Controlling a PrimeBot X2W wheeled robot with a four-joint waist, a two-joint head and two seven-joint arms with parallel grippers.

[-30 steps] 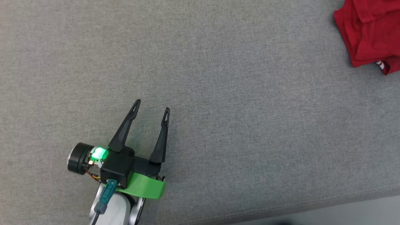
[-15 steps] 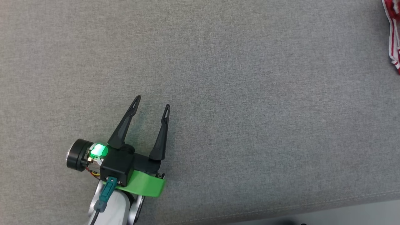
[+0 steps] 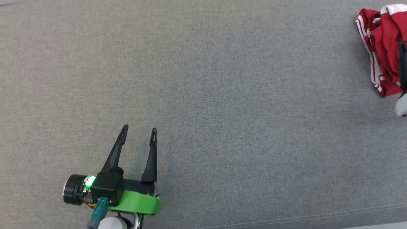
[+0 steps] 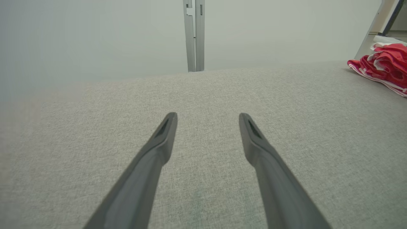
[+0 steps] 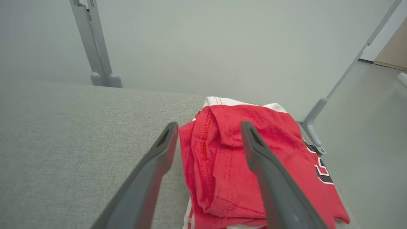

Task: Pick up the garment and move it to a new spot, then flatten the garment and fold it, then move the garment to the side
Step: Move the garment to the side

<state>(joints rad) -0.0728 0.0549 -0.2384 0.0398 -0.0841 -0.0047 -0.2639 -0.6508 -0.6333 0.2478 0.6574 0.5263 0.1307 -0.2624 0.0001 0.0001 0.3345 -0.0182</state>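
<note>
The red garment [image 3: 383, 54] lies folded at the upper right of the head view, by the grey fabric surface's [image 3: 241, 95] far edge. The right gripper [image 5: 209, 124] hangs over it, fingers wide apart, gripping nothing. The left gripper [image 3: 140, 128], lower left, is likewise spread and empty, with broad bare fabric between them.

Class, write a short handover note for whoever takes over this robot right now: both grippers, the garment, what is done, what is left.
Left gripper: open, empty, over the grey fabric surface, well away from the garment.
Right gripper: open, fingers reaching over the red garment; not closed on it, contact unclear.
Garment: folded in a stack near the surface's right edge.
Done: the garment is folded, moved aside and let go.
Left: nothing but to draw the arms back.
</note>
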